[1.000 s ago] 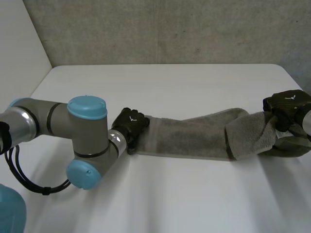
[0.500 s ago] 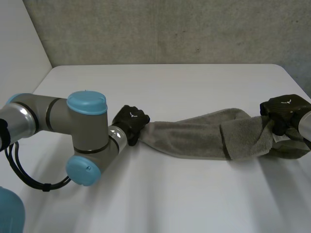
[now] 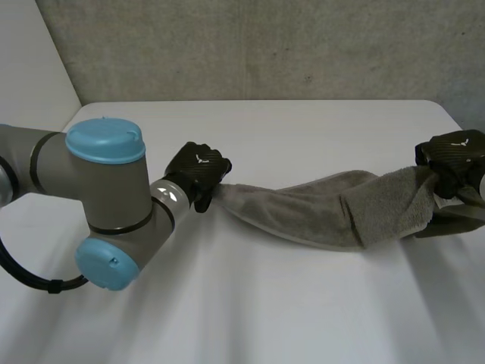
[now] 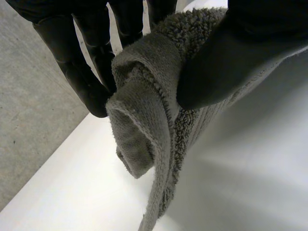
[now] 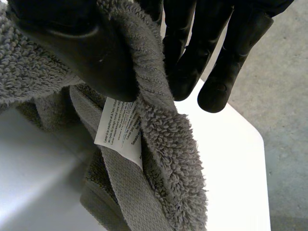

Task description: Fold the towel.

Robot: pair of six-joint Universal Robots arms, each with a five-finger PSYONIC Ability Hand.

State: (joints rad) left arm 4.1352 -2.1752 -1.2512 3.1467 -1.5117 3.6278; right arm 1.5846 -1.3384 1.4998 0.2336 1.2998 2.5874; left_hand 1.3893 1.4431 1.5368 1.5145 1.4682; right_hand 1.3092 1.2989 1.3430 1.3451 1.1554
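Observation:
A grey towel (image 3: 318, 208) stretches in a loose, bunched band across the white table (image 3: 265, 129), sagging in the middle. My left hand (image 3: 198, 172) is shut on its left end, lifted a little off the table. In the left wrist view the towel (image 4: 154, 96) is pinched between the thumb and the fingers (image 4: 86, 72). My right hand (image 3: 455, 159) is shut on the right end near the table's right edge. In the right wrist view the towel (image 5: 163, 144) runs between thumb and fingers (image 5: 221, 62), with a white care label (image 5: 120, 127) hanging below.
The table's back edge meets a grey concrete wall (image 3: 265, 45). My left arm's grey joints and light-blue caps (image 3: 106, 205) lie over the table's left front. Bare table lies in front of and behind the towel.
My left hand has closed on the towel's left end and lifted it off the table. The band is now pulled narrower and hangs between both hands. The right hand rose slightly.

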